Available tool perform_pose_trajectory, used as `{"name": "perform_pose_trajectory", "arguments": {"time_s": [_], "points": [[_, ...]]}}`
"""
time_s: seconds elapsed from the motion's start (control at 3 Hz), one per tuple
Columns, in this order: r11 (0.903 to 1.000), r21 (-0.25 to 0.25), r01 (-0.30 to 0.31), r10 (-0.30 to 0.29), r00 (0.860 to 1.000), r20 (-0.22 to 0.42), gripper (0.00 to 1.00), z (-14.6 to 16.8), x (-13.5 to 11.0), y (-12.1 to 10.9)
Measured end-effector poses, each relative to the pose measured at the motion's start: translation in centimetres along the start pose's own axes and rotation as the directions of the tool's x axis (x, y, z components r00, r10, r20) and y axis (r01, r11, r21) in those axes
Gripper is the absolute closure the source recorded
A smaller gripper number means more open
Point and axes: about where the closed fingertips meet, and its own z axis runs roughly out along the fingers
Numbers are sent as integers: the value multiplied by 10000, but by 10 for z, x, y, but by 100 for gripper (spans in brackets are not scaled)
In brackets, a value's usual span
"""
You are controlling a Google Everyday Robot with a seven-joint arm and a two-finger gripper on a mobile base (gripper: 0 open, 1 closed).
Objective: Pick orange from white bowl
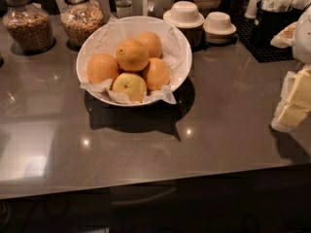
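A large white bowl [181, 42] lined with crinkled white paper stands on the grey counter, left of centre. It holds several oranges. One orange [132, 55] lies on top of the pile, another [102, 68] lies at the left, and a paler yellowish one [129, 85] lies at the front. My gripper [293, 102] shows at the right edge of the view, cream-yellow and well above the counter. It is well to the right of the bowl and touches nothing.
Two glass jars of grain [28, 25] [81, 17] stand behind the bowl at the left. Two small cream hat-shaped dishes [183, 14] [219, 24] sit at the back right. A black mat [265, 47] with dark items lies far right. The counter's front edge [146, 186] runs across below.
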Motion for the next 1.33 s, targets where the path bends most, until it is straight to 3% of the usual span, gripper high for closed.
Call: {"name": "perform_pose_trajectory", "arguments": {"time_s": [0.33, 0.67, 1.0, 1.33], "points": [[10000, 0, 1, -1, 10000, 4, 0, 0, 0, 0], [9996, -252, 156, -128, 9940, 1084, 0, 4, -17, -5], [9921, 34, 1251, -1183, 9292, 3501, 0, -5, -66, -37], [9603, 860, 2654, -2651, 7720, 5777, 0, -54, -138, -47]]}}
